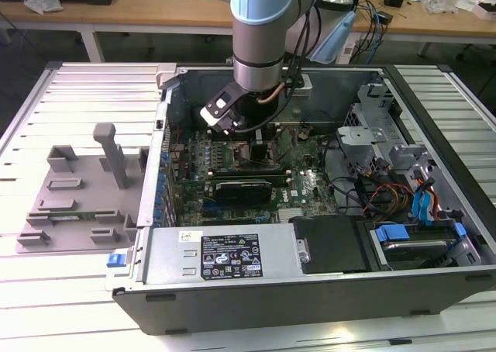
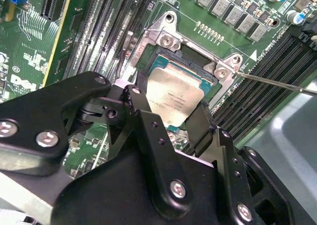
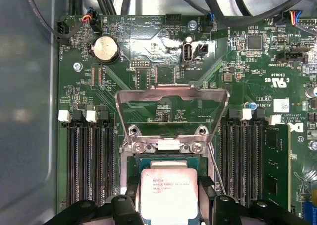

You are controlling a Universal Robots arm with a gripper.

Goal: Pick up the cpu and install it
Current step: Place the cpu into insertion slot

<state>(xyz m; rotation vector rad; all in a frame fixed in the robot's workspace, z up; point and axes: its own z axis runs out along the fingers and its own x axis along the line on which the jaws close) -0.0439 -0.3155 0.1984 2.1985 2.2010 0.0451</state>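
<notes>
The cpu [image 2: 174, 97] is a small square chip with a pale silvery top. It sits level in or just over the open socket [image 2: 159, 40] on the green motherboard. My gripper [image 2: 168, 112] is shut on it, one black finger [image 2: 134, 102] pressing each of two opposite sides. In the first wrist view the cpu [image 3: 169, 195] lies between the same fingers [image 3: 130, 191] of the gripper [image 3: 168, 194]. The socket's metal load plate [image 3: 171, 90] stands folded back, open. In the exterior view the gripper [image 1: 256, 139] reaches down into the computer case [image 1: 310, 301], and the arm hides the chip.
Memory slots [image 3: 86, 160] flank the socket on both sides. A thin retention lever [image 2: 277, 81] sticks out beside it. A grey plastic fixture [image 1: 77, 189] with an upright post stands on the table at the exterior view's left. The power supply [image 1: 225, 255] and drive bays [image 1: 418, 236] fill the case's near side.
</notes>
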